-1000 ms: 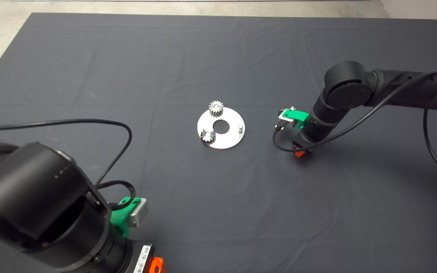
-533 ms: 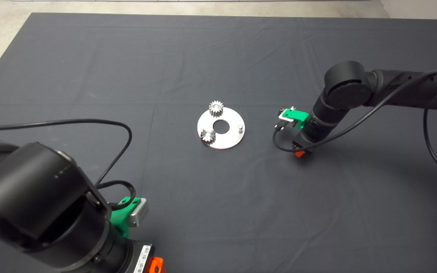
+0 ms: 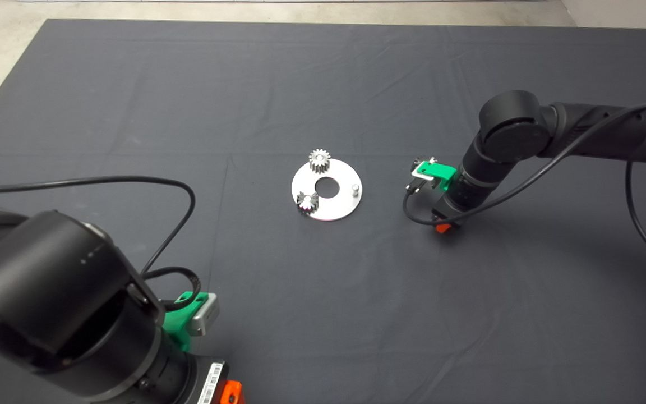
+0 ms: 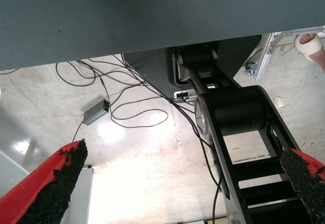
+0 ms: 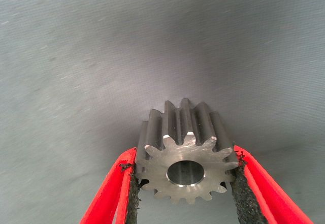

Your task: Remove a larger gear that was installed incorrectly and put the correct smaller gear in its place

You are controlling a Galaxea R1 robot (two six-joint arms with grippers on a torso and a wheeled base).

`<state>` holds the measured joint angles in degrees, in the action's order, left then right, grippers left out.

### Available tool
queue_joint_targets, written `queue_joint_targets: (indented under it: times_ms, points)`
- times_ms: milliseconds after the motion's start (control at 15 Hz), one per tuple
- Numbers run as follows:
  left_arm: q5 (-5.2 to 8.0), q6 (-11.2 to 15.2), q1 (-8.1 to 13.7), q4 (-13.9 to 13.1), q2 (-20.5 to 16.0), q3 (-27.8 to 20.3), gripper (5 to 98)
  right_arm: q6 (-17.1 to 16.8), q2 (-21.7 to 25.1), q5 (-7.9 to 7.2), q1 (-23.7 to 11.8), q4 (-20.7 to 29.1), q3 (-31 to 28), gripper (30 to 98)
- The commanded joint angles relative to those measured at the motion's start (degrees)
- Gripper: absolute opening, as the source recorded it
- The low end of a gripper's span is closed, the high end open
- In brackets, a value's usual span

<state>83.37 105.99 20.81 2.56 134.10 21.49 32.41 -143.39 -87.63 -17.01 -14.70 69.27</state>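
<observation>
My right gripper [image 3: 442, 226] points down at the mat, right of the round silver plate [image 3: 337, 209]. In the right wrist view its fingers [image 5: 185, 183] are shut on the smaller gear [image 5: 184, 148], a straight-toothed steel spur gear with its bore facing the camera, low over the mat. Two similar small gears sit on the plate, one at its far edge [image 3: 319, 160] and one at its front left [image 3: 306, 202]. A bare peg [image 3: 355, 189] stands on the plate's right side. The larger flared-tooth gear is not in view. My left gripper [image 3: 231, 392] is parked at the lower left, open and empty [image 4: 177, 183].
The dark mat [image 3: 323, 314] covers the table. The right arm [image 3: 511, 134] reaches in from the right, and its cable [image 3: 413, 213] loops beside the plate. The left wrist view shows the floor with cables [image 4: 137, 115] and a person's foot [image 4: 312, 46].
</observation>
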Motion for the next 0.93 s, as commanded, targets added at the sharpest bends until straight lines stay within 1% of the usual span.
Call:
queue_joint_targets:
  times_ms: [0,200,333,467,733,867]
  points:
    - [-0.14,0.18,0.55,-1.15,-0.19,-0.77,98.2,0.28,-1.25,-6.15,-6.12,7.67,-0.82,40.1]
    - [-0.14,0.19,0.55,-1.15,-0.19,-0.77,98.2,0.28,-3.92,-6.24,-9.12,8.56,0.00,40.1]
    - [-0.14,0.19,0.55,-1.15,-0.19,-0.77,98.2,0.19,-6.17,-6.50,-10.51,8.63,1.34,39.9]
    - [-0.14,0.27,0.55,-1.15,-0.19,-0.77,98.2,0.10,-8.76,-6.77,-11.46,8.72,4.40,39.9]
    - [-0.14,0.27,0.55,-1.15,-0.19,-0.68,98.2,-0.25,-16.12,-6.86,-11.74,9.42,11.70,39.8]
    - [-0.14,0.27,0.55,-1.15,-0.19,-0.77,98.2,-0.42,-19.69,-6.86,-12.79,9.43,14.82,39.8]
